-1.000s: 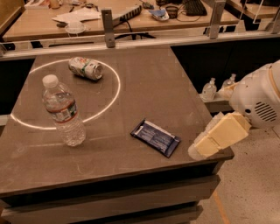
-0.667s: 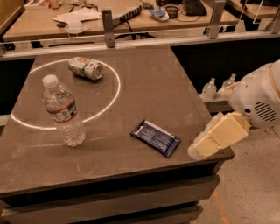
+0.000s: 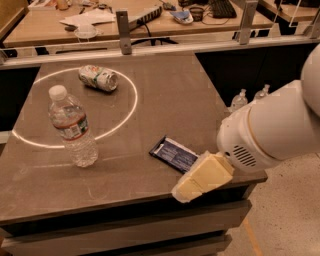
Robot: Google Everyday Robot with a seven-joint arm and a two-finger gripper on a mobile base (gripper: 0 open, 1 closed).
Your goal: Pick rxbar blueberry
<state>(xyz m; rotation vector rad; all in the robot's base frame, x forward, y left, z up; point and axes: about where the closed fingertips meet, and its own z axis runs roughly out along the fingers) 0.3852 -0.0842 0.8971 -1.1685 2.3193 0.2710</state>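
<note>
Surface: a dark grey-brown square tabletop (image 3: 170, 100) on a stepped base, carrying three loose things and marked with a thin pale ring (image 3: 136, 96).
Task's thing: the rxbar blueberry (image 3: 174, 154), a flat dark blue foil-wrapped bar with pale lettering, lies flat near the front right part of the surface, outside the ring, with its long side running diagonally.
Pincer: the cream-coloured pincer (image 3: 190, 187) sits at the front right edge of the surface, just beside the bar's near right end and pointing down and to the left. Whether it touches the wrapper cannot be told, and whether it is wide or narrow cannot be told either. It holds nothing that can be seen.
Arm: a bulky white rounded housing (image 3: 280, 130) with a small vent grille reaches in from the right and carries the pincer at its lower left.
Bottle: a clear plastic water bottle (image 3: 72, 127) with a white cap and a printed label stands upright on the left, across the ring's front line, well apart from the bar.
Can: a crushed white-green can (image 3: 98, 78) lies on its side inside the ring, towards the back.
Behind: a metal rail (image 3: 150, 47) runs along the far edge, and beyond it is a wooden desk (image 3: 45, 27) with papers and a keyboard (image 3: 221, 7).
Right of the surface: two small clear bottles (image 3: 240, 100) stand lower down.
</note>
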